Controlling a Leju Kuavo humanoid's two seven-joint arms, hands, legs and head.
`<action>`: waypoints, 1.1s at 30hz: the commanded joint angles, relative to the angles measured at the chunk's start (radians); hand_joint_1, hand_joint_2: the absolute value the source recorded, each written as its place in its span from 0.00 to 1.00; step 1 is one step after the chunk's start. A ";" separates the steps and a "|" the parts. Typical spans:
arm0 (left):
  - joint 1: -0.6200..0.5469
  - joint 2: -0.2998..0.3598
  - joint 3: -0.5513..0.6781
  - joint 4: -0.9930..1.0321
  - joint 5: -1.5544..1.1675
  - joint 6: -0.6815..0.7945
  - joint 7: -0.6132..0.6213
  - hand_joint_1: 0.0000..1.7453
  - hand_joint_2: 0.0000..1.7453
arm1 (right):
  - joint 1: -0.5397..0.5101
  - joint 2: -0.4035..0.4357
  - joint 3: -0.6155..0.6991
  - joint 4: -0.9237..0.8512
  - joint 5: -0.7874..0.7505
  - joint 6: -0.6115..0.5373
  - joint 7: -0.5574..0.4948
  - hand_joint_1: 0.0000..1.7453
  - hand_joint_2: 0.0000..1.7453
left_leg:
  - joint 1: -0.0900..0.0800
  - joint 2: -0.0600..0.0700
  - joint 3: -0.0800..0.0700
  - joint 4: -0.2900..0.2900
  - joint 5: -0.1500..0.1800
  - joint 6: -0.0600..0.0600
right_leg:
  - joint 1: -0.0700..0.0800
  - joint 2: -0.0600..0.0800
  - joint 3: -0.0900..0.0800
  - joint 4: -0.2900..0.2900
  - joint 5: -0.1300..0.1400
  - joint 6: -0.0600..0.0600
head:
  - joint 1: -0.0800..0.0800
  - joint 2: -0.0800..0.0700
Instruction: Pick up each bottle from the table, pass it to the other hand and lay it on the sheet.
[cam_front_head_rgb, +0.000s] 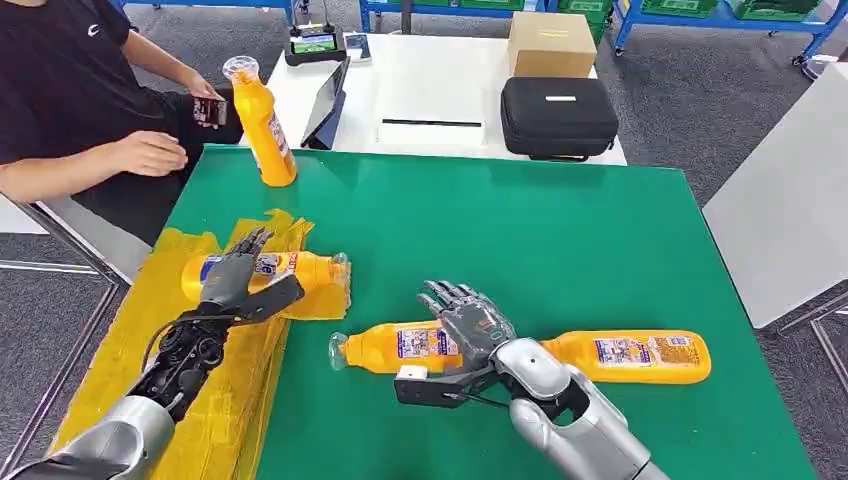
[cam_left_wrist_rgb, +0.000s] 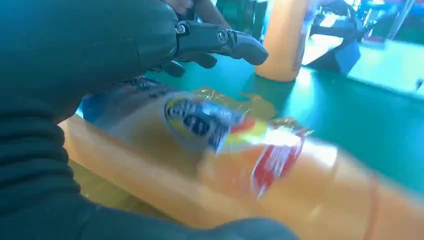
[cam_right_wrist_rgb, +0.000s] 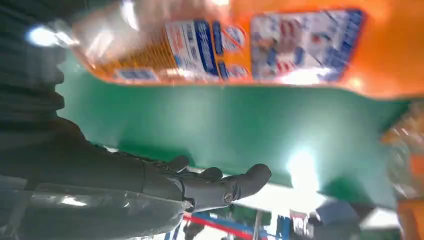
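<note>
A person (cam_front_head_rgb: 70, 110) sits at the far left corner of the green table (cam_front_head_rgb: 560, 240), one hand (cam_front_head_rgb: 150, 153) resting near an upright orange bottle (cam_front_head_rgb: 262, 122). Behind the table stands a white table (cam_front_head_rgb: 420, 95) with a black case (cam_front_head_rgb: 557, 115), a cardboard box (cam_front_head_rgb: 551, 43) and a tablet (cam_front_head_rgb: 332, 100). Three more orange bottles lie flat: one (cam_front_head_rgb: 290, 272) on the yellow sheet (cam_front_head_rgb: 230, 400), one (cam_front_head_rgb: 395, 347) in the middle near the robot, and one (cam_front_head_rgb: 640, 355) to its right. The left hand (cam_front_head_rgb: 235, 275) rests over the bottle on the sheet with fingers spread out (not wrapped around it). The right hand (cam_front_head_rgb: 470, 318) hangs over the middle bottle, fingers apart, and I cannot tell if it touches. The floor is grey, with blue shelves (cam_front_head_rgb: 700, 15) at the back.
</note>
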 joint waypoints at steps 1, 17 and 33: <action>0.083 -0.035 0.187 -0.317 0.365 -0.087 -0.091 0.00 0.00 | -0.101 0.058 0.033 0.292 -0.021 0.013 -0.009 0.00 1.00 | 0.001 0.003 0.001 0.000 -0.001 -0.002 | 0.001 0.001 0.001 0.000 0.000 -0.001 | 0.000 0.000; 0.162 -0.082 0.150 -0.665 0.692 -0.095 -0.142 0.00 0.00 | -0.108 0.139 0.034 0.565 -0.010 0.009 -0.026 0.02 1.00 | 0.001 0.002 0.004 -0.001 0.001 -0.002 | 0.002 -0.002 0.003 -0.002 0.002 -0.003 | 0.000 0.000; 0.148 -0.083 0.157 -0.603 0.856 -0.127 -0.077 0.00 0.00 | -0.105 0.136 0.041 0.539 -0.023 -0.007 -0.037 1.00 1.00 | 0.001 0.001 0.011 -0.002 0.004 -0.005 | 0.002 -0.002 0.008 -0.003 0.008 -0.008 | 0.000 0.000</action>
